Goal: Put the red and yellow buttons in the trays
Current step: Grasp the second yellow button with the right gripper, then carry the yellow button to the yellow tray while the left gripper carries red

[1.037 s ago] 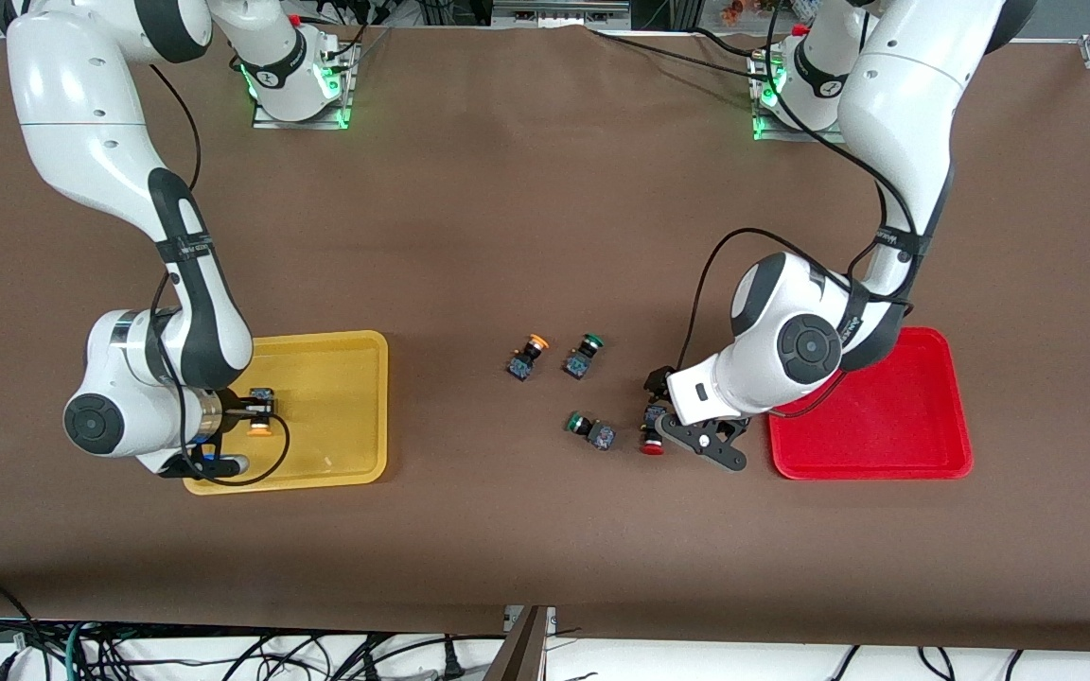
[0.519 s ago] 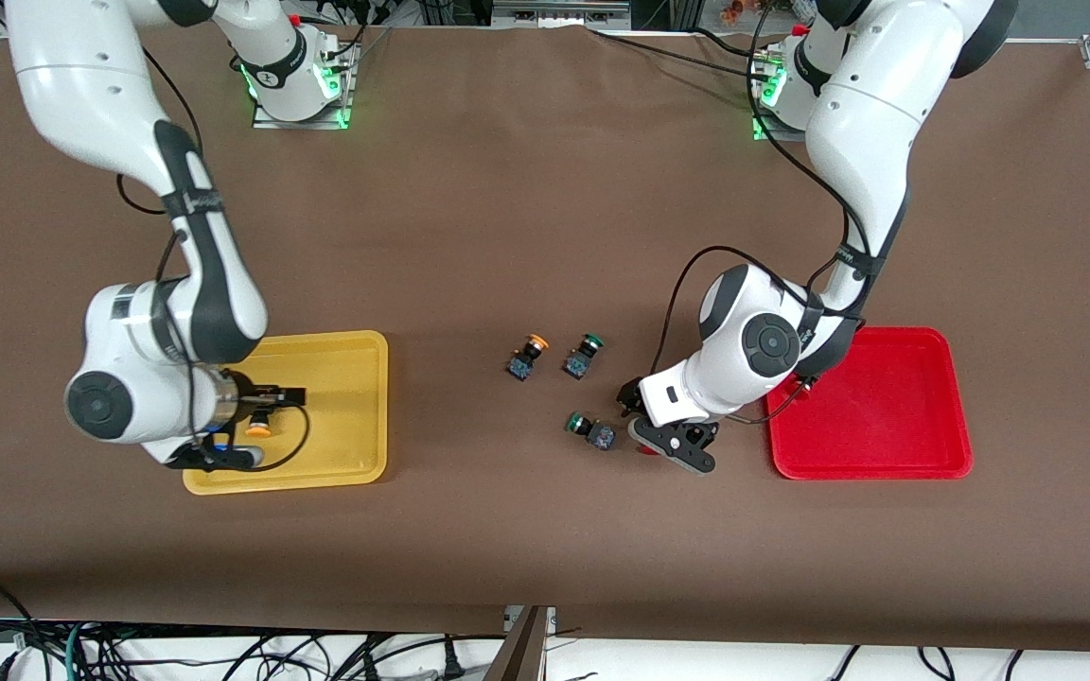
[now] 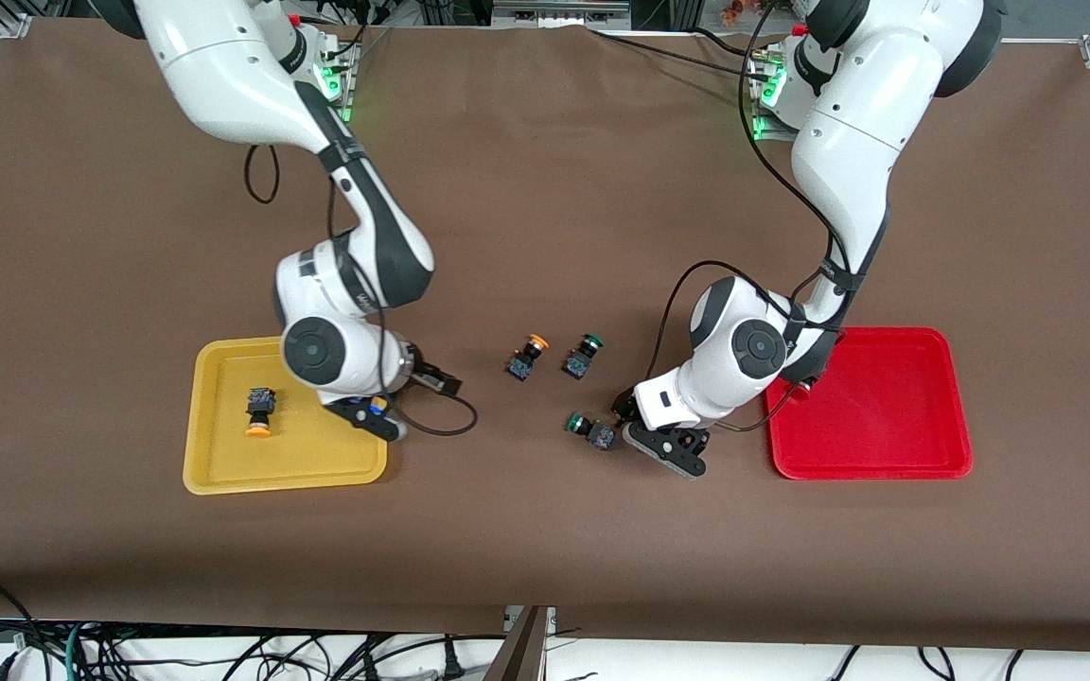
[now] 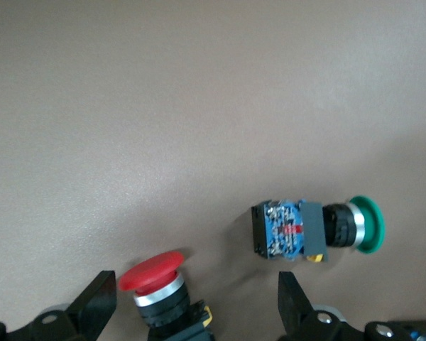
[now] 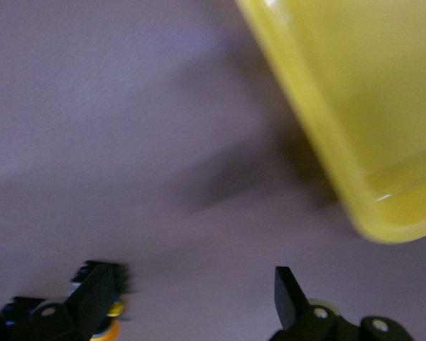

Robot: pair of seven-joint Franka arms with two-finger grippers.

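A yellow-capped button [image 3: 259, 412] lies in the yellow tray [image 3: 285, 481]. My right gripper [image 3: 424, 382] is open and empty, just off that tray's edge toward the table's middle; the tray's corner [image 5: 319, 121] shows in the right wrist view above my gripper [image 5: 192, 298]. A second yellow-capped button [image 3: 528, 355] lies mid-table. My left gripper [image 3: 646, 430] is open, low over a red-capped button [image 4: 155, 273] that lies between its fingers [image 4: 99, 302]. That button is hidden in the front view. The red tray [image 3: 867, 470] holds the second red button. It is partly hidden by my left arm.
Two green-capped buttons lie mid-table: one [image 3: 583, 355] beside the yellow-capped one, the other [image 3: 590, 427] right next to my left gripper and also in the left wrist view [image 4: 312, 229]. The brown table [image 3: 545, 189] stretches around them.
My right gripper let go of the yellow-capped button in the yellow tray and swung toward the table's middle. My left gripper shifted slightly toward the right arm's end, covering the red button.
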